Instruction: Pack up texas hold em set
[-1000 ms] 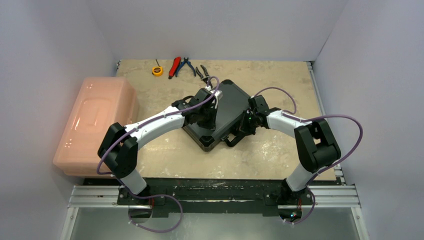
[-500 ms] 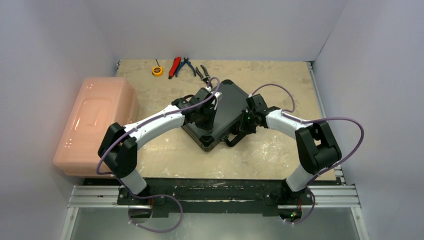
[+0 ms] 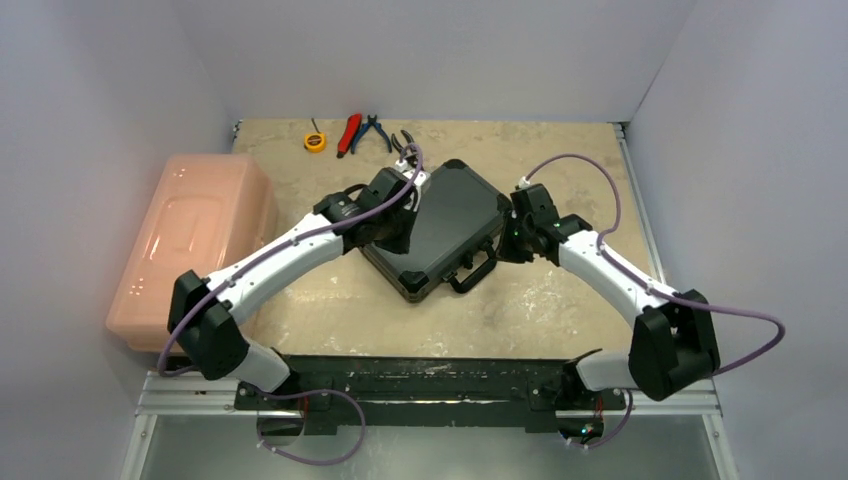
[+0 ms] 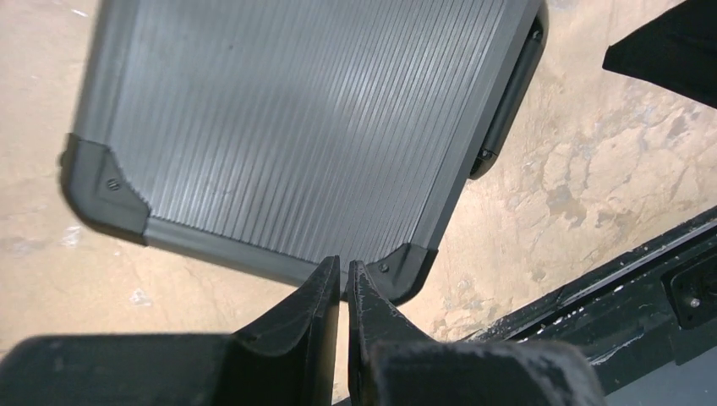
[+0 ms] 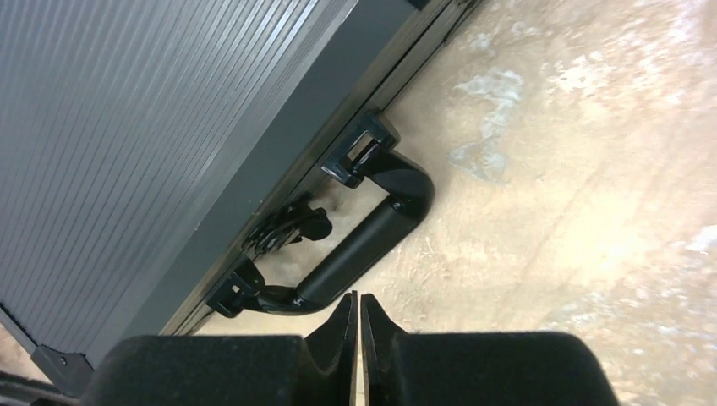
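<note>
The texas hold em set shows only as its black ribbed case (image 3: 445,222), lying shut and turned diagonally on the tan table; whatever it holds is hidden. The case's handle (image 3: 472,277) points toward the near right. My left gripper (image 3: 398,236) hovers shut over the case's left edge, its tips by a corner cap (image 4: 404,269) of the case (image 4: 296,118). My right gripper (image 3: 506,246) is shut and empty just right of the case. Its tips (image 5: 358,298) hang above the table beside the handle (image 5: 372,245), not touching it.
A large pink translucent bin (image 3: 190,245) stands at the left. A yellow tape measure (image 3: 315,141), red-handled pliers (image 3: 348,133), blue-handled pliers (image 3: 377,129) and another pair (image 3: 403,143) lie at the back. The arms' black base rail (image 3: 430,385) runs along the near edge.
Both grippers have risen and moved a little apart, the left one toward the left, the right one toward the right. The lid is still partly hidden and the case has not moved.
</note>
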Controlling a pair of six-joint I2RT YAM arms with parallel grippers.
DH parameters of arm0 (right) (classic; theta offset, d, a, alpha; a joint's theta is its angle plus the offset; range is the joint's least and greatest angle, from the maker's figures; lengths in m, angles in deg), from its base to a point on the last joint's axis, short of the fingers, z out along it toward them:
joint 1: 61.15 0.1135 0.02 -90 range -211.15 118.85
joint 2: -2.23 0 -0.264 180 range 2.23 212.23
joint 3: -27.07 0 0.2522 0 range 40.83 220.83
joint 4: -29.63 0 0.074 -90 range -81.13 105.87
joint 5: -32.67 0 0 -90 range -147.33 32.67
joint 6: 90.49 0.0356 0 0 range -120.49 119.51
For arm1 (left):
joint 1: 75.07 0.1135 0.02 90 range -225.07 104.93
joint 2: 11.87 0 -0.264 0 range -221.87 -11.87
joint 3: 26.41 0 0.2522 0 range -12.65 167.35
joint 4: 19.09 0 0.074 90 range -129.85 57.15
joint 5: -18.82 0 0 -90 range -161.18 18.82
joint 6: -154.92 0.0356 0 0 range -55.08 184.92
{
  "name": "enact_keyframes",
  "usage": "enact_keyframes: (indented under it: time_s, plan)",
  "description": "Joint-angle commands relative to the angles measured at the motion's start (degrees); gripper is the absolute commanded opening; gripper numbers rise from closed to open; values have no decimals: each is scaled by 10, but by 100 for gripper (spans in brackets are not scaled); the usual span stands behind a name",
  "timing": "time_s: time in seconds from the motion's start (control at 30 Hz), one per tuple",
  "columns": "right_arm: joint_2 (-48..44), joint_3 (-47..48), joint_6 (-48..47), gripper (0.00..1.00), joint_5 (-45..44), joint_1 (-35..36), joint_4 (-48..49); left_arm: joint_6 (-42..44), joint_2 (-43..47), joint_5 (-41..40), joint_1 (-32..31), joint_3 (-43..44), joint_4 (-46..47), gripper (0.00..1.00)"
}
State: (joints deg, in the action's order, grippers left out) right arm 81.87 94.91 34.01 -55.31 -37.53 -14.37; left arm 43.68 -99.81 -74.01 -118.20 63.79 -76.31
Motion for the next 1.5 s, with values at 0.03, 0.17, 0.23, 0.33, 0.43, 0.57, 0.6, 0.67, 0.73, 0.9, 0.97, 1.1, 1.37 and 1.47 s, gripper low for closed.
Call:
enact_keyframes:
  time_s: [0.03, 0.17, 0.23, 0.33, 0.43, 0.57, 0.6, 0.67, 0.73, 0.9, 0.97, 1.1, 1.37, 1.47]
  plan:
    - [-63, 30, -6, 10, -59, -1, -53, 27, 77, -44, 11, 4, -9, 8]
    - [-101, 40, -13, 19, -83, -1, -74, 27, 135, -65, 25, -33, -4, 10]
    - [-116, 45, -18, 24, -88, -1, -79, 25, 164, -73, 33, -53, 2, 12]
    - [-134, 49, -26, 31, -97, -1, -83, 22, 204, -80, 48, -79, 8, 13]
    - [-148, 52, -32, 44, -101, -1, -78, 14, 235, -83, 68, -98, 1, 14]
    - [-166, 52, -36, 63, -110, -1, -71, 13, 281, -82, 93, -126, 6, 19]
    - [-170, 52, -37, 69, -114, -1, -70, 14, 292, -88, 97, -134, 9, 22]
    - [-179, 52, -38, 80, -119, -1, -67, 15, 319, -102, 103, -153, 15, 27]
    - [-189, 52, -40, 86, -123, -1, -65, 7, 340, -126, 109, -166, 16, 43]
    - [-217, 47, -44, 95, -138, -1, -55, -6, 421, -228, 110, -236, 71, 84]
    - [-228, 44, -44, 96, -146, -1, -53, 16, 452, -243, 110, -273, 111, 86]
    - [-256, 33, -42, 98, -167, -1, -46, 53, 494, -272, 110, -327, 167, 86]
    - [-312, -2, -46, 99, -177, -1, 4, 114, 566, -259, 110, -399, 230, 86]
    - [-329, -5, -39, 99, -191, -1, 14, 131, 594, -269, 111, -422, 238, 86]
